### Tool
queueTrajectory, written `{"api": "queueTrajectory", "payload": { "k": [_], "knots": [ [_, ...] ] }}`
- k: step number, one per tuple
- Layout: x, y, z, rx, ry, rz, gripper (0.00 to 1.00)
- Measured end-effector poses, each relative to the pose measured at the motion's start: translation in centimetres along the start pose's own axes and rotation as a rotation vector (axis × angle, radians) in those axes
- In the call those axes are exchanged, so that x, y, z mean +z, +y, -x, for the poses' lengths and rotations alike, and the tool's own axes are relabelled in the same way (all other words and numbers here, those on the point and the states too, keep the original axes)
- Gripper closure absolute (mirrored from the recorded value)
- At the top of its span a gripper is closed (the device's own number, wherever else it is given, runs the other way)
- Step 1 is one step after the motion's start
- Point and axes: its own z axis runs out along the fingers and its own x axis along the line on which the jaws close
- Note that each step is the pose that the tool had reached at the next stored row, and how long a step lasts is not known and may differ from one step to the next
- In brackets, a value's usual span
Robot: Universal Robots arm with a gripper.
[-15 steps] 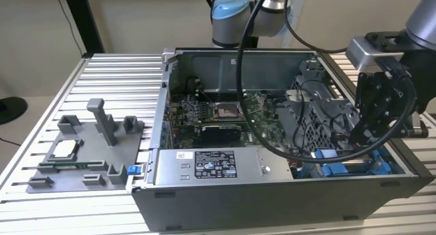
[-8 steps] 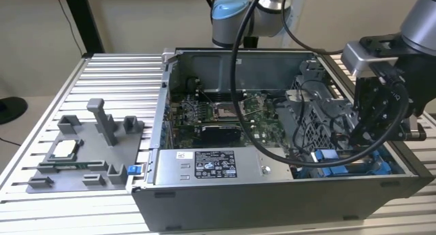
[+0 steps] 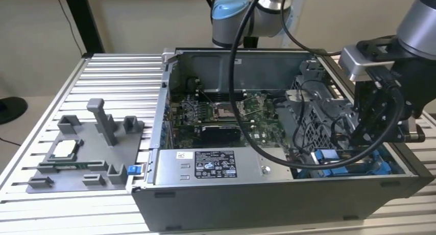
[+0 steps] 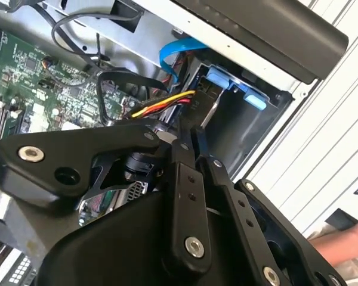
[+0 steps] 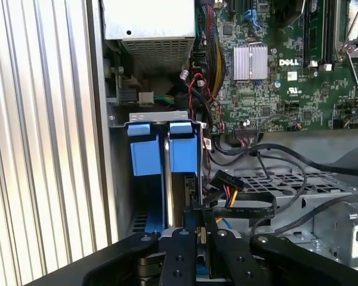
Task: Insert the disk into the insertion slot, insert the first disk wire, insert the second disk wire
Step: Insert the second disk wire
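- Ribbed aluminium-slat table [image 3: 102, 71] carries everything; open grey metal PC case [image 3: 272, 204] sits on it, toward the exterior view's right.
- Grey robot arm with a blue joint cap [image 3: 232, 13] stands behind the case; black wrist assembly reaches down into the case's corner at the exterior view's right.
- Grey moulded fixture tray with upright posts [image 3: 89, 153] lies on the table at the exterior view's left, well apart from the arm.
- Grey power-supply box with a white-and-black label [image 3: 218, 166] sits along the case's near wall; green motherboard [image 5: 286, 71] lies on the case floor beside it.
- Insertion slot, a grey metal bay with bright blue plastic rails and tabs [image 5: 164, 149], is in the case corner next to the power supply; the tabs also show in the second wrist view [image 4: 235, 86].
- Disk: a thin silver-grey edge [image 5: 167, 185] stands between the two blue tabs, seemingly seated in the slot; can't confirm depth.
- Black end effector [image 5: 198, 229] hangs just over the slot, fingers drawn close together on a black connector [image 5: 225, 182] with red, yellow and black wires [image 4: 164, 102], right beside the disk's end.
- Flat blue data cable [image 4: 176, 53] curves near the slot, apart from the fingers.
- A person's hand [image 4: 340, 244] shows at the table edge, outside the case.
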Motion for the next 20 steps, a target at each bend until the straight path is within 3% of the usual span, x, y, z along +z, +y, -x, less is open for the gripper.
{"api": "queueTrajectory", "payload": {
  "k": [7, 20],
  "knots": [
    [0.43, 0.28, -0.04, -0.001, -0.0005, -0.0100, 1.00],
    [1.29, 0.35, -0.09, -0.001, -0.0011, -0.0185, 1.00]
  ]
}}
